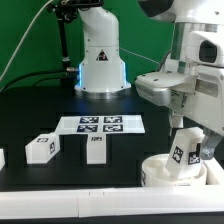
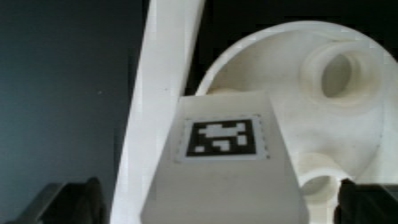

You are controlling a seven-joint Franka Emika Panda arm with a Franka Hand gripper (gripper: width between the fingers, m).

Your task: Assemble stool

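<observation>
The round white seat (image 1: 160,172) lies at the exterior view's right front. One white leg (image 1: 185,150) with a black-and-white tag stands tilted on it. My gripper (image 1: 186,131) is just over that leg's top. In the wrist view the tagged leg (image 2: 222,140) runs between my fingers, with the seat (image 2: 285,60) and one of its sockets (image 2: 347,75) behind it. My gripper (image 2: 222,208) is open: dark fingers (image 2: 71,205) show at both lower corners, with a gap to the leg on each side. Two more legs (image 1: 42,148) (image 1: 97,148) lie on the table.
The marker board (image 1: 100,124) lies flat behind the two loose legs. The arm's white base (image 1: 100,60) stands at the back. A low white wall piece (image 2: 169,60) runs beside the seat. Another white piece (image 1: 2,157) shows at the left edge.
</observation>
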